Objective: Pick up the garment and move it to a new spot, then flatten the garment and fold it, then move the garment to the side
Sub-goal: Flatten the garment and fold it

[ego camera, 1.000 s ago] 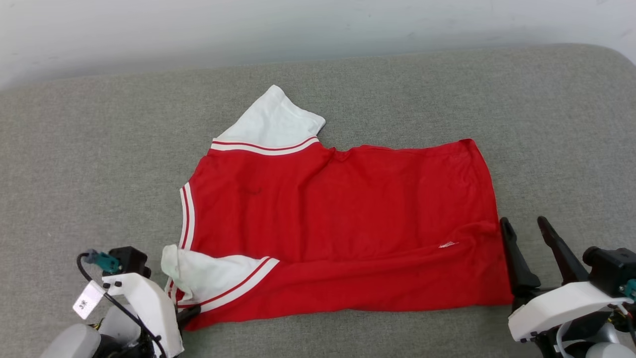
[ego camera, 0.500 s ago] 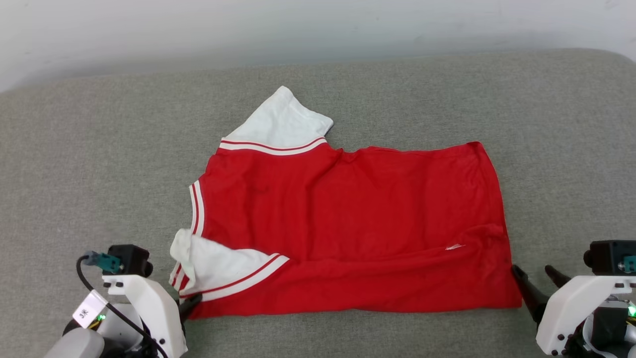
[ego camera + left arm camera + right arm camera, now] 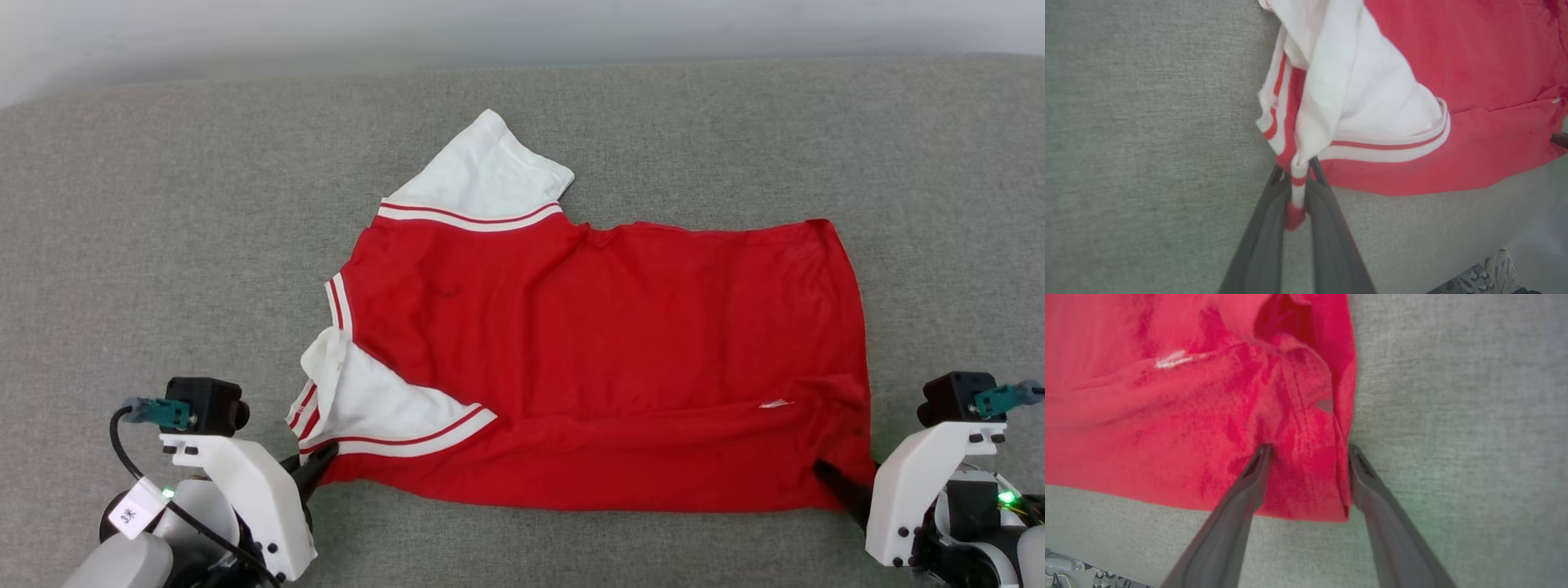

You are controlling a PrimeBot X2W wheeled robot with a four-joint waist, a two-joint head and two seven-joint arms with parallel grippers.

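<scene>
With my left claw (image 3: pixel 1296 168) pinching the shirt's (image 3: pixel 604 351) cuff (image 3: pixel 1280 122), my wide right claw (image 3: pixel 1308 448) must close squarely on the hem corner (image 3: pixel 1306 482).

Head camera looks forward and down from well back, taking in the whole garment (image 3: pixel 604 359) on the grey padded surface (image 3: pixel 163 245). Left wrist camera sits close, looking along the left end effector (image 3: pixel 1296 167) at the sleeve corner. Right wrist camera, just as close, looks along the right end effector (image 3: pixel 1309 448) at the hem corner. The head view shares both corners.
</scene>
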